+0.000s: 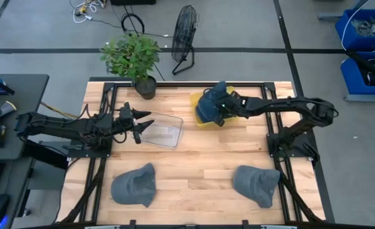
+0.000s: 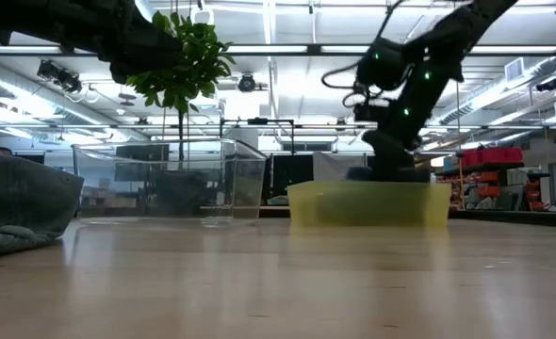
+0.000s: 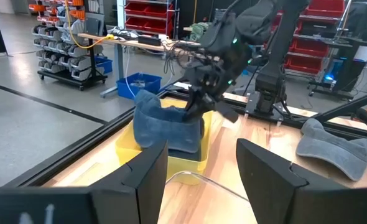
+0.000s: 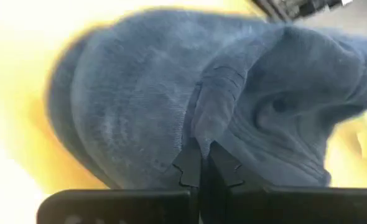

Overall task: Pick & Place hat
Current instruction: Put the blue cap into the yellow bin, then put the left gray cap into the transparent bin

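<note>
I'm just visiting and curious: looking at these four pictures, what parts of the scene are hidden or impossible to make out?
- Inside of the yellow bin: the blue hat and right gripper cover it from above; the low view shows only its wall.
- Right gripper's fingertips: buried in the hat's fabric in the right wrist view.
- The two grey hats: one is cut off at the low view's edge, the other is absent there.
- Left gripper: the low view crops it.
</note>
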`<move>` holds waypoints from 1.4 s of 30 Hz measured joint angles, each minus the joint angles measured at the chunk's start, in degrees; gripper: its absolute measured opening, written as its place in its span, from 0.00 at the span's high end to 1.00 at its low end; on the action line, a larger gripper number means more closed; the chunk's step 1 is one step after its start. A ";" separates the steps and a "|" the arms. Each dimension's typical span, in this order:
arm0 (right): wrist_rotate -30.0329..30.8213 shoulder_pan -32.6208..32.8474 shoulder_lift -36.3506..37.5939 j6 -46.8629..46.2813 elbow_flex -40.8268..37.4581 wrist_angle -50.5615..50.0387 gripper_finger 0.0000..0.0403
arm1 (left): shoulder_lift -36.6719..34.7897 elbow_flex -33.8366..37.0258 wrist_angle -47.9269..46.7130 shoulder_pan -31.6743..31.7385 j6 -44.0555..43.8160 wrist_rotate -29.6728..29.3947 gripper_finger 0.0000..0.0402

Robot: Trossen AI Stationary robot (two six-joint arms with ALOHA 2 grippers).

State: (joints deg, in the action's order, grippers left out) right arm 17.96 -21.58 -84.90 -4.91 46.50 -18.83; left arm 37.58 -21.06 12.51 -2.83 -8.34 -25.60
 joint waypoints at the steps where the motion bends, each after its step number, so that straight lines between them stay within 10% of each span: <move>1: 0.12 -0.60 -0.24 0.12 -0.85 0.86 0.98 | 0.00 0.00 -0.01 0.00 0.02 0.02 0.51; 15: 0.35 -2.19 -0.49 1.09 -2.85 3.13 0.81 | 0.01 0.02 -0.17 0.02 0.17 -0.01 0.51; 32: -5.56 8.13 1.62 -8.24 22.15 -23.66 0.73 | 0.00 0.02 -0.46 0.02 -0.04 0.05 0.51; 42: -17.56 18.89 1.62 -0.61 22.23 -13.23 0.77 | -0.13 -0.28 -0.22 -0.06 -3.00 16.86 0.51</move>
State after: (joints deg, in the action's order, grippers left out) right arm 0.39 -2.69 -83.29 -5.52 68.73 -32.06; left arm 37.45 -21.34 12.29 -2.89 -11.34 -8.74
